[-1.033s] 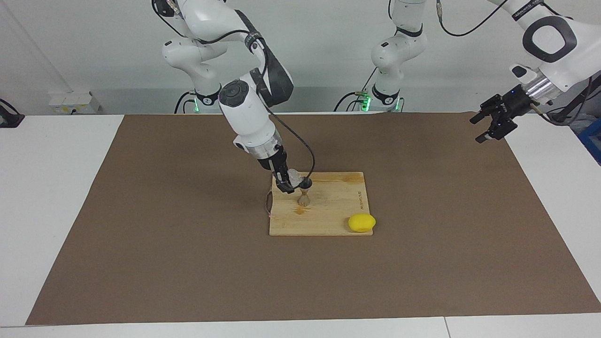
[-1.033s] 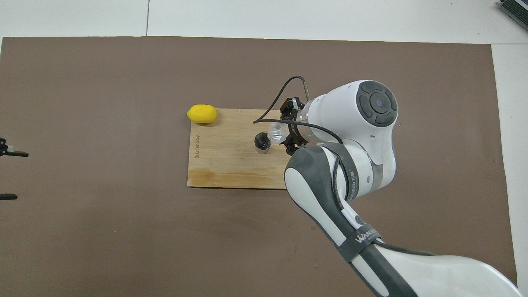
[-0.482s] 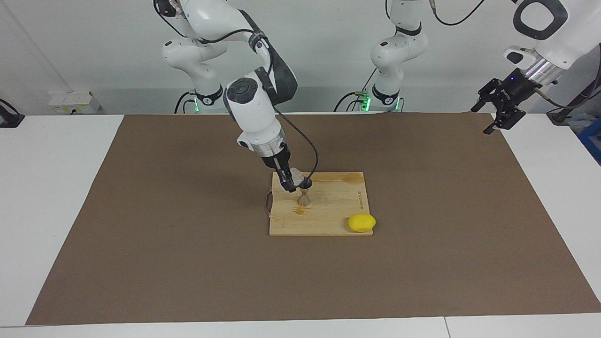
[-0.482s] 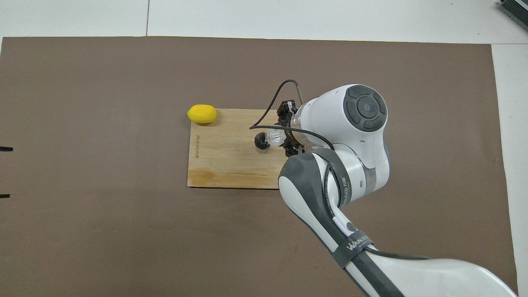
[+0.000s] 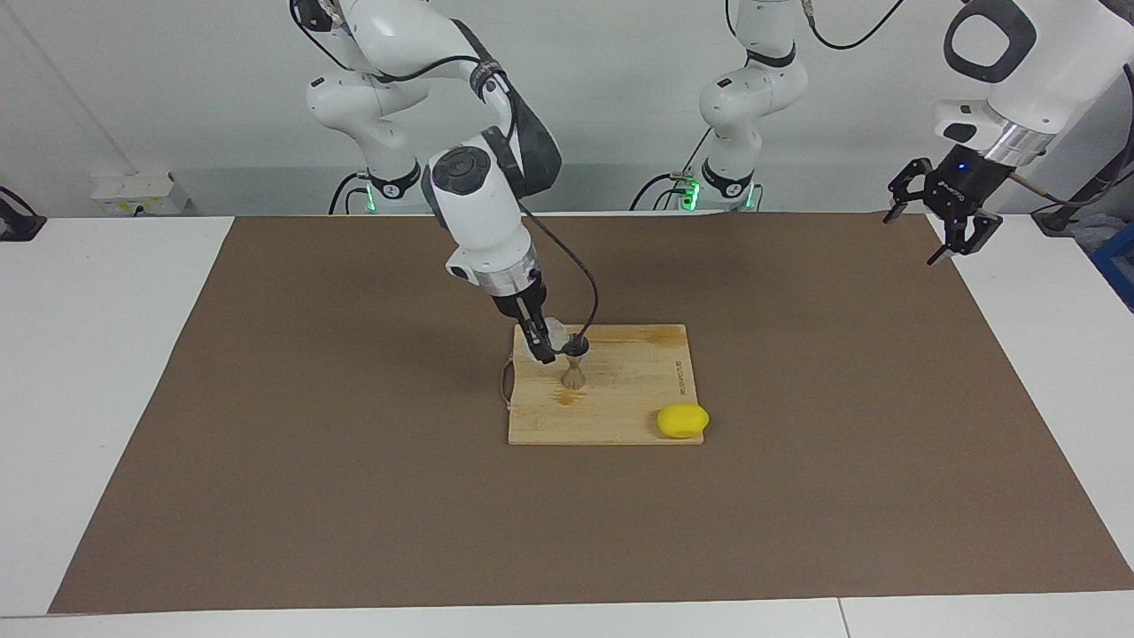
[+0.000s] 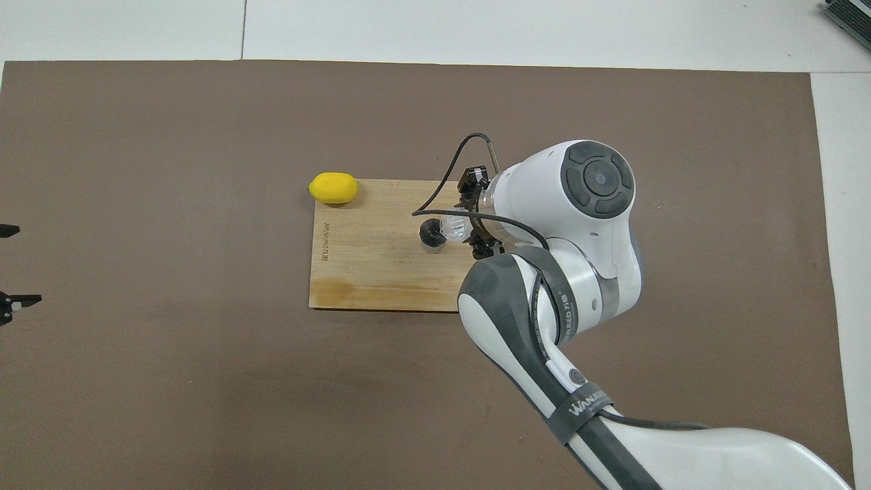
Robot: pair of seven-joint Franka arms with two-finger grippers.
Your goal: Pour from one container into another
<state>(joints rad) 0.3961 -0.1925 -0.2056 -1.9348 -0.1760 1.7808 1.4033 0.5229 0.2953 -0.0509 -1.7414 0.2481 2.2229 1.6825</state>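
Right hand (image 5: 542, 344) grasps the glass tumbler (image 5: 556, 334), tipped with its mouth over the jigger (image 5: 574, 365) on the cutting board (image 5: 620, 416), so contents fall in. Left hand (image 5: 941, 211) moves and turns, released, over the left arm's counter end.

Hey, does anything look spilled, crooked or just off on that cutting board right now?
One thing: a darker, wet-looking patch on the cutting board, near the jigger, maybe a spill. Otherwise the jigger stands upright, the right gripper tips the glass tumbler over it, and the lemon overhangs the board's corner.
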